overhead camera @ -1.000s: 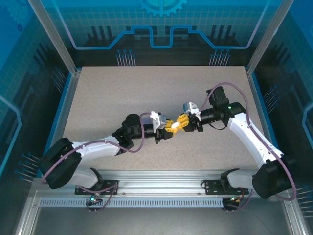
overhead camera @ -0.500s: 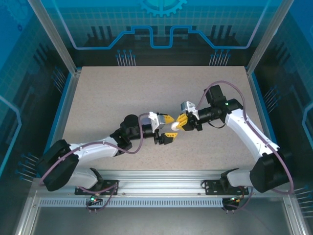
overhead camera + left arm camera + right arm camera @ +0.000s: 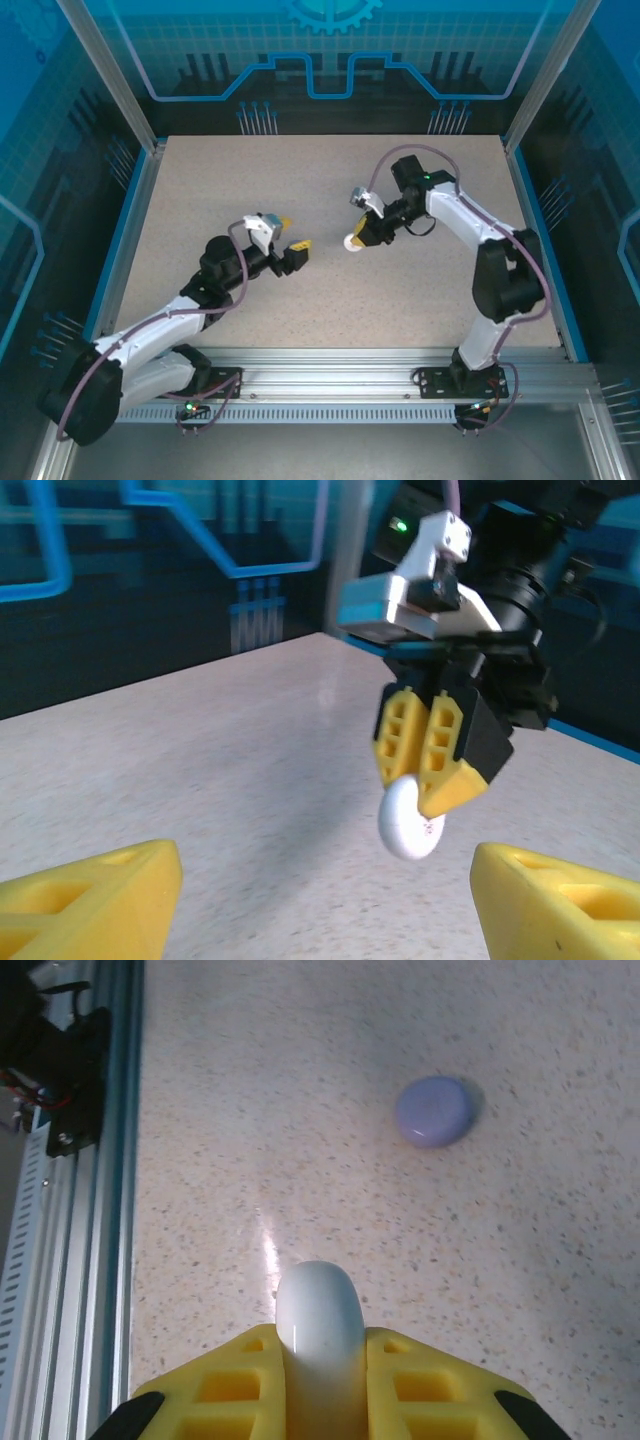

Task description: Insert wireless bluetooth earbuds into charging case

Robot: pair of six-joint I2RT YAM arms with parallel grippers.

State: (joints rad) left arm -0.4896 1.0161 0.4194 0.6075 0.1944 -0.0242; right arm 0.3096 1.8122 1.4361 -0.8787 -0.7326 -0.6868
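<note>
My right gripper [image 3: 362, 238] is shut on a small white round charging case [image 3: 353, 243], held edge-on above the table's middle. In the right wrist view the closed case [image 3: 318, 1310] sticks out from between the yellow fingers [image 3: 225, 1390]. The left wrist view shows the same case [image 3: 408, 825] hanging under the right gripper [image 3: 430, 780]. My left gripper [image 3: 296, 234] stands open a short way to the case's left, with nothing between its fingers [image 3: 100, 900]. A pale purple round case [image 3: 435, 1110] lies closed on the table below. The earbuds are out of view.
The speckled beige table [image 3: 200, 190] is walled by blue panels. A metal rail [image 3: 330, 360] runs along the near edge and shows at the left of the right wrist view [image 3: 70, 1210].
My left gripper opened, let go of the white case and drew back to the left. The right gripper kept the case, and its arm swung to a new pose.
</note>
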